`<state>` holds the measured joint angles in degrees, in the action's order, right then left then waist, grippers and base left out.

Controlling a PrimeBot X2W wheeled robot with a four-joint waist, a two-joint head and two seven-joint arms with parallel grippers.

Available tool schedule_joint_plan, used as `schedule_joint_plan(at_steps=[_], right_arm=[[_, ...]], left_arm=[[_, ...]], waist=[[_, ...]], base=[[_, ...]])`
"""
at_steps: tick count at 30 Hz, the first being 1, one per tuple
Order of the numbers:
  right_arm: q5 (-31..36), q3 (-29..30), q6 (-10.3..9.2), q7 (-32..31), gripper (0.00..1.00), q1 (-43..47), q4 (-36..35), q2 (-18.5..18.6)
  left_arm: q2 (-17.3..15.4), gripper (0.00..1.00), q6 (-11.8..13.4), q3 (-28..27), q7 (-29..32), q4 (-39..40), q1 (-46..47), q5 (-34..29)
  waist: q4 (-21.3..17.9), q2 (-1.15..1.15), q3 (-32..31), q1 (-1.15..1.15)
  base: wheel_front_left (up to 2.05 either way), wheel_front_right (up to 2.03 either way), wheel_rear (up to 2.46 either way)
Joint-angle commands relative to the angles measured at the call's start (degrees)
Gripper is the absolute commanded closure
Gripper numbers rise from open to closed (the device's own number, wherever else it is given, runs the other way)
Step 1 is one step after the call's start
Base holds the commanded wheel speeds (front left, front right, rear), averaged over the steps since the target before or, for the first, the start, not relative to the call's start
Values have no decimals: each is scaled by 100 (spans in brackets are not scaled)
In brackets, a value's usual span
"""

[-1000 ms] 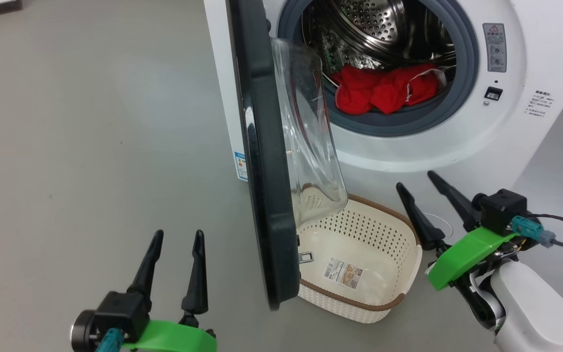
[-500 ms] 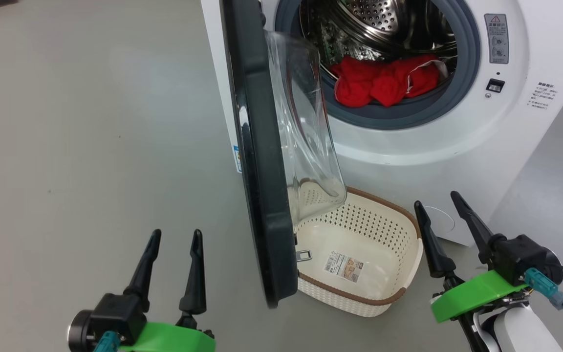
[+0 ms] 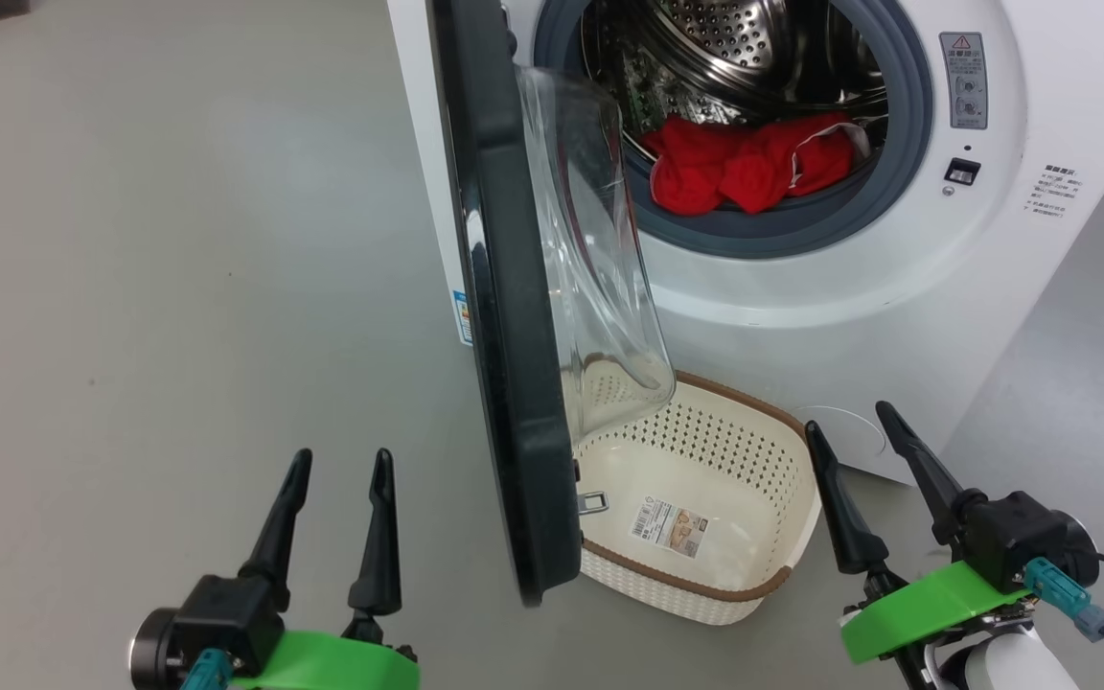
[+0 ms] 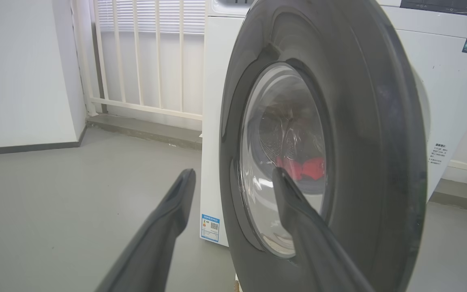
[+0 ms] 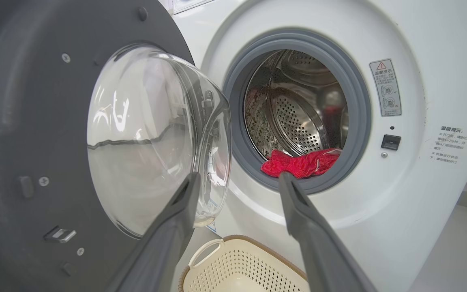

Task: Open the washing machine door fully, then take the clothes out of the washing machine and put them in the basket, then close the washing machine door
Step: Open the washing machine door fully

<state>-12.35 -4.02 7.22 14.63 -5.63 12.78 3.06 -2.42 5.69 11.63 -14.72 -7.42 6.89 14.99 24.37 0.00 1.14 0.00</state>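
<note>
A grey floor [image 4: 55, 202] is lying below a white wall [image 4: 18, 73]. Right of the wall, white bars [image 4: 138, 61] are covering a window [image 4: 148, 16].

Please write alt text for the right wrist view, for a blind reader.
Red clothes lie at the front of the steel drum of the washing machine. Its door stands open on the left; the basket sits below, between the spread dark fingers of the right gripper.

We log the washing machine [image 3: 897, 287] upper right of frame, the washing machine door [image 3: 504, 335] standing out edge-on at centre. In the drum [image 3: 753, 57], near its front lip, the clothes [image 3: 734, 172]. On the floor [image 3: 178, 240] under the opening, just right of the door's lower edge, the basket [image 3: 724, 446].
</note>
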Motion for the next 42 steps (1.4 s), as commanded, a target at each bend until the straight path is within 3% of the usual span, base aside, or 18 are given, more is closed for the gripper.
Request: schedule_joint_plan(at_steps=[1,18,20,28,42], right_arm=[[-16,-105,26,37,0,30,-164,-16],[-69,-166,26,37,0,-3,-129,-18],[-66,-159,26,37,0,-10,-123,-18],[-65,-143,26,37,0,-26,-93,-18],[-26,-166,26,37,0,-30,-38,-18]], left_arm=[[-45,0,39,-198,-28,159,23,-76],[-45,0,79,-168,-28,183,12,-86],[-45,100,53,-149,-28,167,22,-87],[-45,100,11,-139,-28,223,116,-65],[-99,100,-154,-185,-28,1250,859,-617]], waist=[[-2,0,3,0],[-103,0,97,0],[-110,0,104,0],[-122,0,103,0],[-128,0,12,0]], base=[[0,0,0],[0,0,0],[0,0,0],[0,0,0],[0,0,0]])
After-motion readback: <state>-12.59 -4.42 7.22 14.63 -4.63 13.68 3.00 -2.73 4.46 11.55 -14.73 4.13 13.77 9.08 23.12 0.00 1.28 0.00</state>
